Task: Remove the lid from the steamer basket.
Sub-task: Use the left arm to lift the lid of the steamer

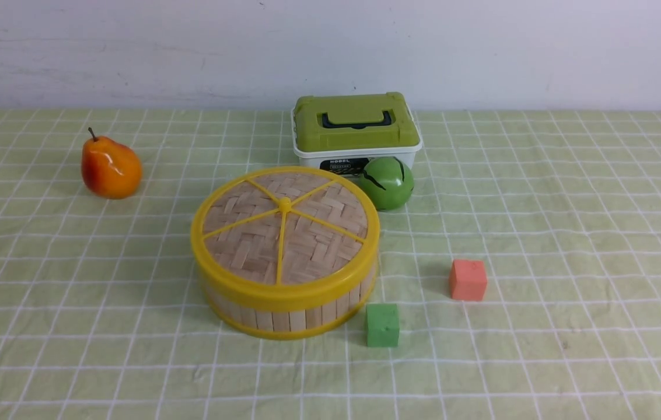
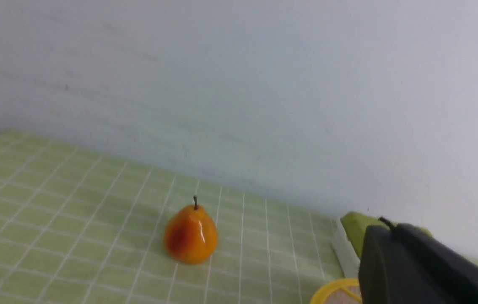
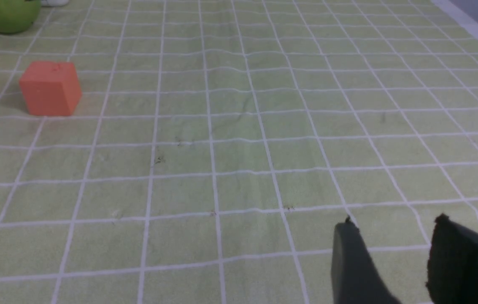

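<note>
The lid [image 1: 312, 233], a woven tan disc with a yellow rim and yellow spokes, sits closed on the steamer basket [image 1: 283, 318] in the middle of the table. Neither gripper shows in the front view. In the left wrist view my left gripper [image 2: 390, 230] appears as one dark mass with no gap, held in the air. A sliver of the lid's yellow rim [image 2: 331, 291] shows beside it. In the right wrist view my right gripper [image 3: 392, 228] is open and empty, low over bare cloth, far from the basket.
A white box with a green lid [image 1: 356, 125] and a green ball [image 1: 387, 182] stand just behind the basket. A green cube [image 1: 382, 325] touches its front right. A red cube [image 1: 468, 280] lies to the right and an orange pear [image 1: 110, 168] at the far left.
</note>
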